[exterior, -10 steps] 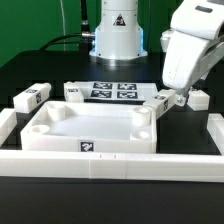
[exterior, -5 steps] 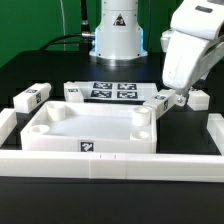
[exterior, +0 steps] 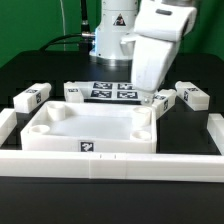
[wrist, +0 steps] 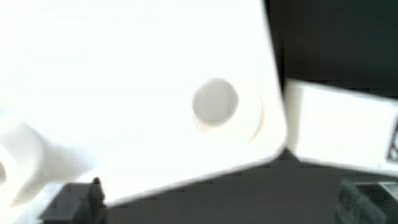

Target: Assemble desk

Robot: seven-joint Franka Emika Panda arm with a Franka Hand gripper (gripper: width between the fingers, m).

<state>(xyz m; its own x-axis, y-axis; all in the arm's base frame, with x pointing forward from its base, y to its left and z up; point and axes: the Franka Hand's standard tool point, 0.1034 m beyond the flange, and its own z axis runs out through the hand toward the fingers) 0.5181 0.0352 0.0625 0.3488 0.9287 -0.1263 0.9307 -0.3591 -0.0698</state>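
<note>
On a black table (exterior: 40, 62), a long low white barrier wall (exterior: 110, 165) runs across the front and turns back along both sides; behind the work area the marker board (exterior: 112, 92) lies flat, its tags facing up; the arm's white base (exterior: 116, 35) stands at the back; the arm's bulky white wrist hangs over the exterior view's right half and hides part of the table behind it.

The desk lies in loose pieces; its tabletop (exterior: 95, 125) is a white rectangular tray with a raised rim, round sockets (exterior: 141, 116) at the corners and a small black-and-white tag on its front wall; it rests near the centre, just inside the front stretch of wall. Four white square-section legs lie on their sides behind it; the far-left leg (exterior: 32, 97) sits well apart at the exterior view's left; the second leg (exterior: 72, 91) lies beside the marker board; the third leg (exterior: 160, 100) lies just beside the tabletop's far right corner; the fourth leg (exterior: 191, 93) lies further right.

The hand (wrist: 222, 200) hovers above that far right corner and the third leg; its jaws are spread wide and hold nothing. The wrist view is blurred; the tabletop's white surface with one round socket fills most of it, the third leg lies just beside, and the dark fingertips (wrist: 71, 200) stand far apart.
</note>
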